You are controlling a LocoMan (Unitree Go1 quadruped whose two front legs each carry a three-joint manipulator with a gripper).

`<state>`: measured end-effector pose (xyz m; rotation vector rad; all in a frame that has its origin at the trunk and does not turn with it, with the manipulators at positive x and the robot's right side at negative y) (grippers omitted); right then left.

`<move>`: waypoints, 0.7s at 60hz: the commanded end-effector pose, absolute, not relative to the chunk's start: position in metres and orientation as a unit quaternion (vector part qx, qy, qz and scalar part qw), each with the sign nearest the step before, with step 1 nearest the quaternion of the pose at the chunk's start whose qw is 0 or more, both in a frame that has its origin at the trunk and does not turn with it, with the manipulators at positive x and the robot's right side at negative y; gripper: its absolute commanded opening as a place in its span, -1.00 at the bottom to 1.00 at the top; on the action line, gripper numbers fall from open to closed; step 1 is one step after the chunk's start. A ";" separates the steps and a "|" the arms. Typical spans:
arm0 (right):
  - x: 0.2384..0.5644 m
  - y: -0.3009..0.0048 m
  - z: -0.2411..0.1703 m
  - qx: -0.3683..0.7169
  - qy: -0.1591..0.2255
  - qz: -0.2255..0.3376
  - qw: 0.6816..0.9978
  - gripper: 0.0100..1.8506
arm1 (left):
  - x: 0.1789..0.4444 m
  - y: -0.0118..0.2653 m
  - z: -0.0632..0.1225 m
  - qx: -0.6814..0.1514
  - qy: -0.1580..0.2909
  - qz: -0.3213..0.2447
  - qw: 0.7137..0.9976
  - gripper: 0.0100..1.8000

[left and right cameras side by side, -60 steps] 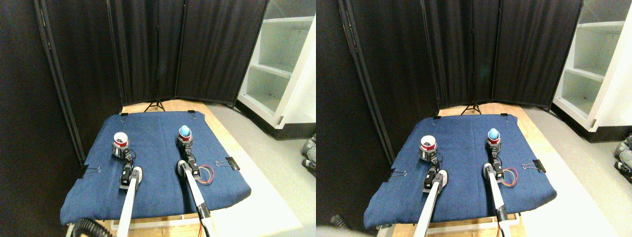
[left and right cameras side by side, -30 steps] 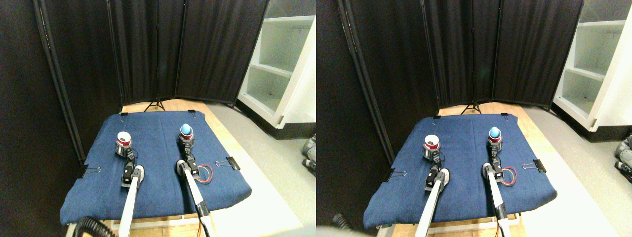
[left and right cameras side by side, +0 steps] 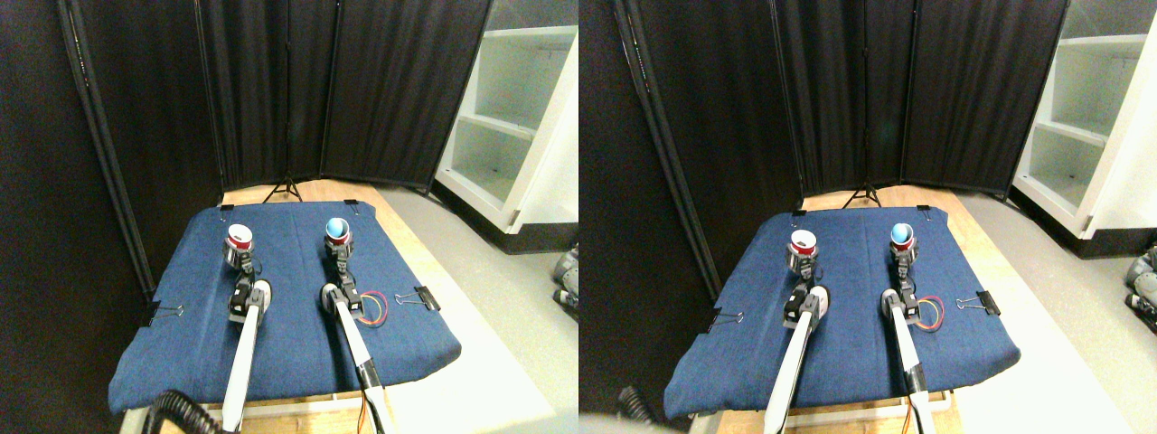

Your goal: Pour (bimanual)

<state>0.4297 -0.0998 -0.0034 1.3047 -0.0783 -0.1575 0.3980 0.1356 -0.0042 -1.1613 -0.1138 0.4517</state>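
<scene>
A red cup (left and right cameras side by side: 239,239) with a white inside is held off the blue cloth (left and right cameras side by side: 289,334) by my left gripper (left and right cameras side by side: 240,259), which is shut on it. To its right a blue cup (left and right cameras side by side: 337,230) is held up by my right gripper (left and right cameras side by side: 340,249), shut on it. The blue cup is about upright. The two cups hang about three cup widths apart, both over the far half of the cloth. What is inside the cups is too small to make out.
Binder clips (left and right cameras side by side: 422,297) pin the cloth to the wooden table at its edges. Coloured wires (left and right cameras side by side: 372,312) loop beside my right arm. Black curtain panels (left and right cameras side by side: 271,90) and a tripod foot (left and right cameras side by side: 286,192) stand behind; a white shelf unit (left and right cameras side by side: 515,127) is at the right.
Both grippers have lifted their cups and carried them farther from me. The red cup has moved right, toward the blue cup, and the blue cup is still about upright.
</scene>
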 end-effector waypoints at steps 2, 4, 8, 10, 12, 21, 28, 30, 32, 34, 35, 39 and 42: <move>0.431 -0.090 0.023 0.613 -0.052 -0.034 0.787 -1.00 | 0.403 0.124 0.016 -0.558 -0.055 0.179 0.808 -1.00; 0.431 -0.089 0.025 0.611 -0.049 -0.029 0.790 -1.00 | 0.404 0.124 0.017 -0.559 -0.053 0.178 0.808 -1.00; 0.430 -0.087 0.029 0.604 -0.044 -0.022 0.796 -1.00 | 0.405 0.120 0.022 -0.563 -0.044 0.171 0.807 -1.00; 0.430 -0.085 0.033 0.601 -0.040 -0.020 0.798 -1.00 | 0.406 0.116 0.026 -0.568 -0.037 0.170 0.805 -1.00; 0.430 -0.084 0.035 0.598 -0.038 -0.019 0.801 -1.00 | 0.407 0.115 0.027 -0.564 -0.033 0.167 0.808 -1.00; 0.428 -0.080 0.048 0.583 -0.031 -0.016 0.812 -1.00 | 0.410 0.107 0.033 -0.565 -0.028 0.164 0.808 -1.00; 0.428 -0.078 0.059 0.571 -0.034 -0.005 0.820 -1.00 | 0.413 0.101 0.034 -0.565 -0.027 0.164 0.808 -1.00; 0.428 -0.077 0.064 0.567 -0.035 0.001 0.823 -1.00 | 0.414 0.099 0.036 -0.565 -0.023 0.161 0.809 -1.00; 0.428 -0.077 0.066 0.566 -0.035 0.002 0.824 -1.00 | 0.414 0.097 0.036 -0.566 -0.021 0.160 0.809 -1.00; 0.427 -0.076 0.071 0.559 -0.039 0.002 0.828 -1.00 | 0.414 0.095 0.038 -0.565 -0.016 0.154 0.810 -1.00; 0.427 -0.076 0.071 0.559 -0.039 0.002 0.828 -1.00 | 0.414 0.095 0.038 -0.565 -0.016 0.154 0.810 -1.00; 0.428 -0.074 0.079 0.548 -0.042 0.012 0.835 -1.00 | 0.414 0.091 0.040 -0.568 -0.006 0.151 0.809 -1.00; 0.428 -0.073 0.083 0.544 -0.043 0.014 0.838 -1.00 | 0.414 0.089 0.040 -0.571 -0.002 0.149 0.807 -1.00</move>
